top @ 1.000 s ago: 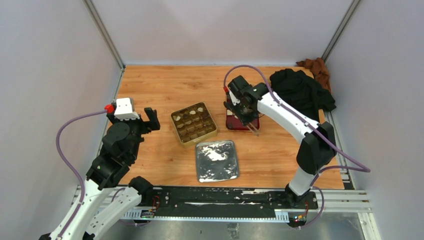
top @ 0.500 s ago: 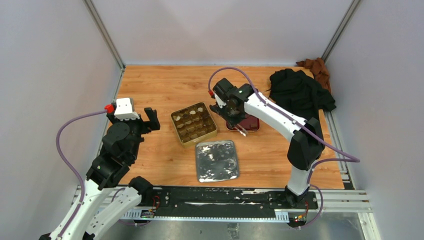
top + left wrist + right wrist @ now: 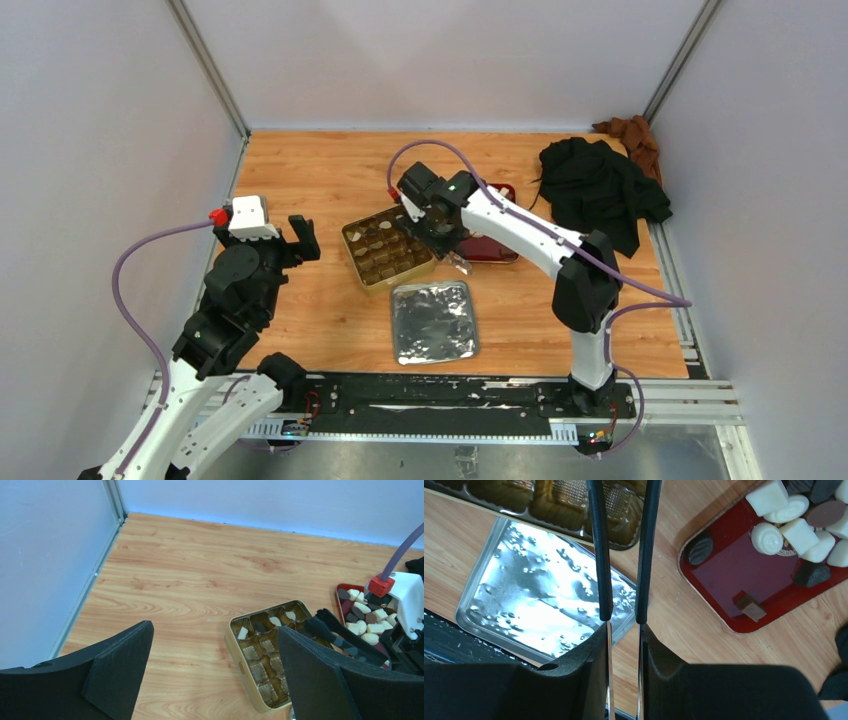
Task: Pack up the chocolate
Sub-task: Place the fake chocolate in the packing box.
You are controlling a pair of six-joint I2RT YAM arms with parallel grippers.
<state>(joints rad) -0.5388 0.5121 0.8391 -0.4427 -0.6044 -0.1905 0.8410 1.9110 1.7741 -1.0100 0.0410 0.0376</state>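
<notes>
The wooden table (image 3: 330, 170) carries a job I'd judge to be well under halfway done. The right arm (image 3: 530, 225) reaches in from the right. Its right gripper (image 3: 623, 630) is clamped on a pair of tweezers (image 3: 600, 570), which point out over the right side of the gold tin (image 3: 235, 655) at the middle of the table. The tips run out of the wrist view, so I cannot tell whether a piece is pinched between them.

In the tin, a few far compartments hold chocolates (image 3: 242, 633), some white and some dark. The near cups that show look bare. Just right of the tin lies the red tray (image 3: 724, 575). Most of the loose pieces are crowded at its far end, cream and dark brown together, and a few dark ones lie apart on the bare red. So there are plenty left to carry across.

The left gripper (image 3: 215, 635) hangs off to the left with its fingers spread wide, holding nothing.

A heap of black cloth (image 3: 600, 185) fills the far right corner, well apart from the work. A shiny silver tray (image 3: 432, 320) lies just near of the tin, under the tweezers' shafts. A brown cloth (image 3: 630, 135) is bunched behind the black one. The hop from red tray to tin looks short and unblocked. The silver tray is the only thing close enough to catch.
</notes>
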